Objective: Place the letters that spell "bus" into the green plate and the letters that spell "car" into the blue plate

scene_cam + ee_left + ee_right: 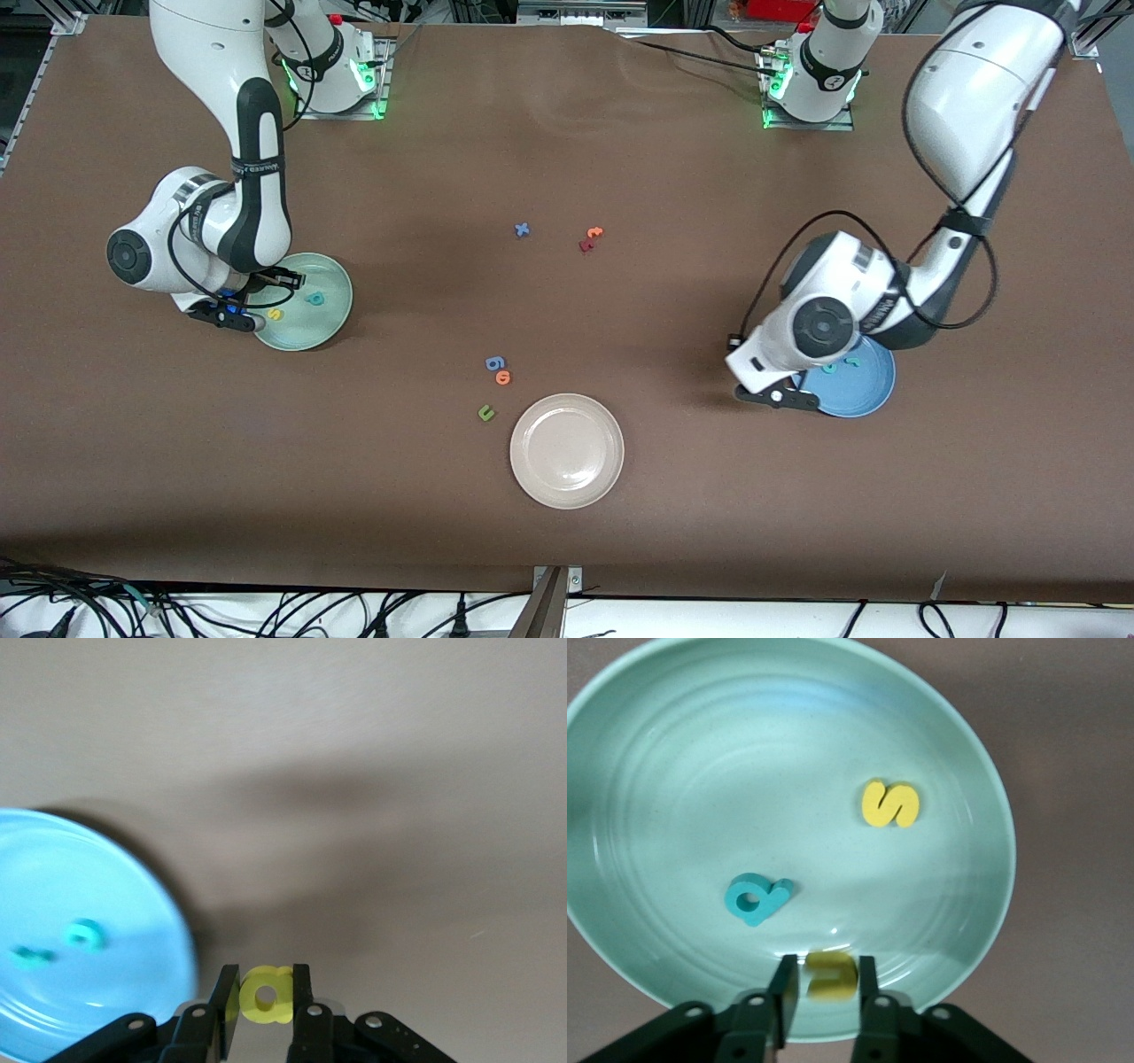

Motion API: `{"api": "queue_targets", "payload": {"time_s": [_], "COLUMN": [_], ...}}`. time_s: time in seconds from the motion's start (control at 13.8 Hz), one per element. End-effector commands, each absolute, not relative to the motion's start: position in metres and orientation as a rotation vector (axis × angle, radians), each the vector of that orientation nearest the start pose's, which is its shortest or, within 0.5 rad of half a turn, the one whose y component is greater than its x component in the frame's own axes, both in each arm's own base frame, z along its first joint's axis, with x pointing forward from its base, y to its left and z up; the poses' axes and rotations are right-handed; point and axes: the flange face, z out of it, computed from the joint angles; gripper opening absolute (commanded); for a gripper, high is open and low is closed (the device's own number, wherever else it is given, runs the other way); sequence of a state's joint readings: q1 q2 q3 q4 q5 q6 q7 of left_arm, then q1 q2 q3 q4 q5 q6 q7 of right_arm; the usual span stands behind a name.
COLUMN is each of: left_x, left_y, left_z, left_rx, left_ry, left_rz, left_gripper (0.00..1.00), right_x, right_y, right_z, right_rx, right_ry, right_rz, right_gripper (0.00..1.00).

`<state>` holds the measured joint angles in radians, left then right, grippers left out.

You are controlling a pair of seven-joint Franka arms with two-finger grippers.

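Observation:
The green plate (306, 335) (673, 771) lies at the right arm's end and holds a yellow "s" (275, 314) (890, 804) and a teal "b" (315, 298) (756, 897). My right gripper (251, 312) (828, 981) hangs over that plate's rim, open, and a blurred yellow "u" (831, 974) sits loose between the jaws. The blue plate (859, 394) (80, 868) holds a teal "c" (830, 368) (86, 935) and a teal "r" (853, 361) (31, 954). My left gripper (784, 399) (266, 992) is over the table just beside the blue plate, shut on a yellow "a" (266, 997).
A cream-white plate (567, 483) lies nearest the front camera, mid-table. Beside it are an olive "u" (485, 412), an orange "o" (503, 378) and a blue "g" (495, 363). Farther back lie a blue letter (522, 229) and an orange and a red one (591, 239).

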<state>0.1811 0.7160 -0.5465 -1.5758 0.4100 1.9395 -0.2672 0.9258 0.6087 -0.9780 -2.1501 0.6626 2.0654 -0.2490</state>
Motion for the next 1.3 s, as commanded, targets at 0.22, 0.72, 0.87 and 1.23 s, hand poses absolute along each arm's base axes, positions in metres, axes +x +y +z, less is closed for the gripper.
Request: {"api": "queue_targets", "payload": {"time_s": [0.22, 0.72, 0.87, 1.23], "left_x": [0.650, 0.656, 0.663, 0.664], "left_y": [-0.110, -0.060, -0.060, -0.059], "left_z": [0.249, 0.239, 0.249, 0.272], "left_rx": [-2.993, -2.927, -2.931, -2.957], "left_ry": [0.689, 0.947, 0.954, 0.897], "left_rz": [0.447, 0.496, 0.460, 0.443], "left_gripper": [0.15, 0.45, 0.97, 1.00], "right_x": [0.559, 0.624, 0.631, 0.635], "right_y": [0.001, 0.018, 0.025, 0.015], "right_z": [0.253, 0.388, 0.419, 0.501], "right_rx": [-3.024, -2.983, -2.965, -2.908], "right_ry": [0.335, 0.286, 0.348, 0.488], "right_rz": [0.348, 0.270, 0.292, 0.413], "right_gripper": [0.99, 0.99, 0.99, 0.99]}}
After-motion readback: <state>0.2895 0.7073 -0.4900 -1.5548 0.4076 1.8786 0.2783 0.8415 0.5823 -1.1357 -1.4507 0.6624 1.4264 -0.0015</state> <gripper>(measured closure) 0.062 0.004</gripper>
